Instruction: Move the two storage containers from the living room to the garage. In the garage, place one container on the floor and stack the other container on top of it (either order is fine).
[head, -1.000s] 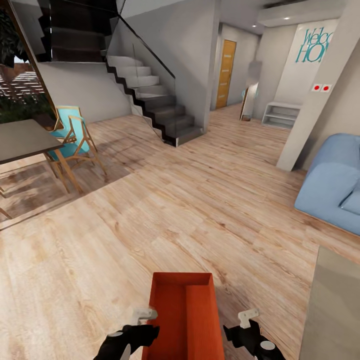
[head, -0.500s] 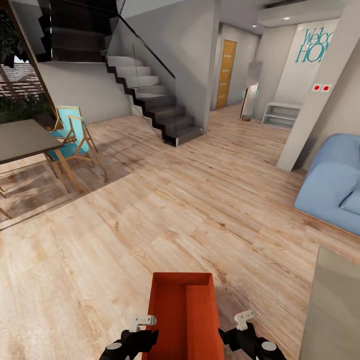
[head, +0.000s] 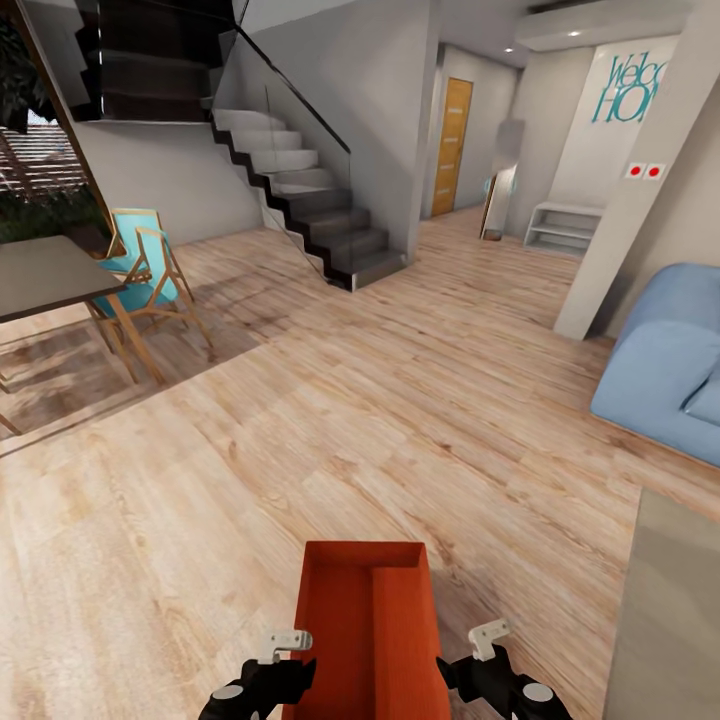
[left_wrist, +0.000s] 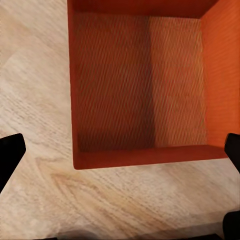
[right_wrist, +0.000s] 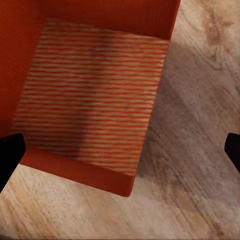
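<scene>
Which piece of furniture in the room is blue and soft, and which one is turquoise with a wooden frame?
The blue, soft one is the sofa at the right edge. The turquoise one is the folding chair at the left, beside the dark table.

Matt orange-red storage container (head: 370, 630) with ribbed inside, grained light wood plank floor (head: 400, 420)

Head view high, facing forward-down, both wrist views close above container (head: 368, 630)
</scene>
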